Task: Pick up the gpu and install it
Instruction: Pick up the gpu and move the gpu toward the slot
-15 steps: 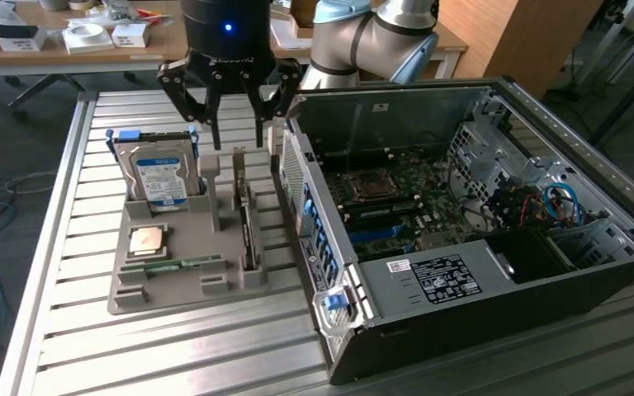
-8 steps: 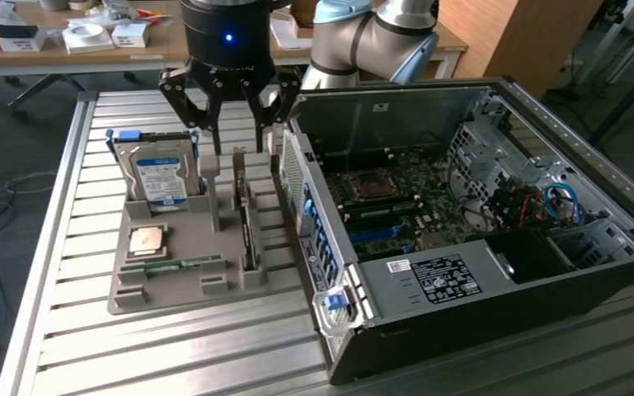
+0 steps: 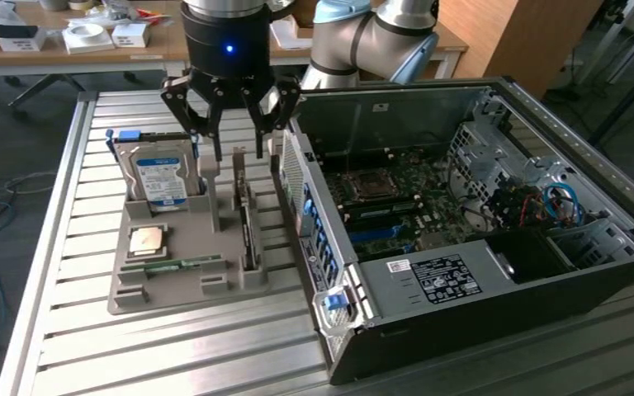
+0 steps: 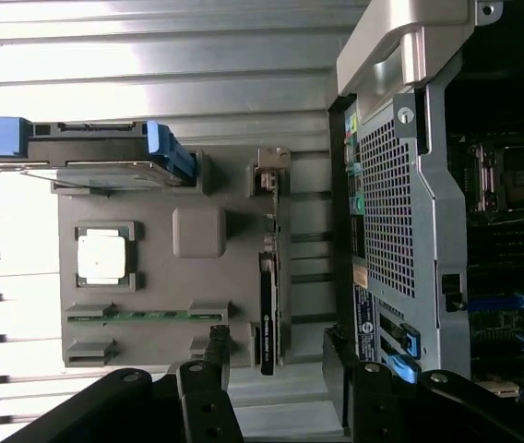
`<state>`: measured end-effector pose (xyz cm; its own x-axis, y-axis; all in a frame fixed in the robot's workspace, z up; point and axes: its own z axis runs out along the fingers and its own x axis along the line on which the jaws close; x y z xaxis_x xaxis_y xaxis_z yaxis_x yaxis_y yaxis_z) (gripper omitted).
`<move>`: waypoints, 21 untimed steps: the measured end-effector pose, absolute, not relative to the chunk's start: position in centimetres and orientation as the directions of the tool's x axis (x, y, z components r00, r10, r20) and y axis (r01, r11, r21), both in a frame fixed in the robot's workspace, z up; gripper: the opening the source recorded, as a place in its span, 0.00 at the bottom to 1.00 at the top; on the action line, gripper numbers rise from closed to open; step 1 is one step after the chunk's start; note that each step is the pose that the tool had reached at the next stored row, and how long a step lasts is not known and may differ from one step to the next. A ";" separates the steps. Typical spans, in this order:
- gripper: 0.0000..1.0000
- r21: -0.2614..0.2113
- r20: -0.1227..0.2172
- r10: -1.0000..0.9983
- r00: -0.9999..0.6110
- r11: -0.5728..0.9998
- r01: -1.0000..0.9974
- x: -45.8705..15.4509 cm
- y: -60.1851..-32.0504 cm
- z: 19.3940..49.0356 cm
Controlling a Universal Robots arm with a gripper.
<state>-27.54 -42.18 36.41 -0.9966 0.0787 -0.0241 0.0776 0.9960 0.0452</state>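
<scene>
Gripper [image 3: 234,136] hangs over the tray [image 3: 182,243], fingers apart and empty, seemingly aligned for a grasp. The gpu [image 3: 248,235] stands on edge in a tray slot, top edge exposed.

Your arm [image 3: 389,29] is bending in grey jointed segments behind the wrist. Your gripper [image 3: 238,153] is hanging vertically, pointing straight down, with a blue light [image 3: 229,48] glowing on its black body. Its fingers [image 3: 215,136] are standing spread apart and gripping nothing. In the wrist view, the gripper [image 4: 276,365] is showing dark finger links either side of a wide gap.
</scene>
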 end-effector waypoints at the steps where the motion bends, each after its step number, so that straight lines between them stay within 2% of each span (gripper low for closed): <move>1: 0.53 0.045 -0.024 0.079 -0.997 0.996 0.078 -27.5 -42.2 36.3; 21: 0.53 0.045 -0.024 0.079 -0.997 0.996 0.078 -27.5 -42.2 33.8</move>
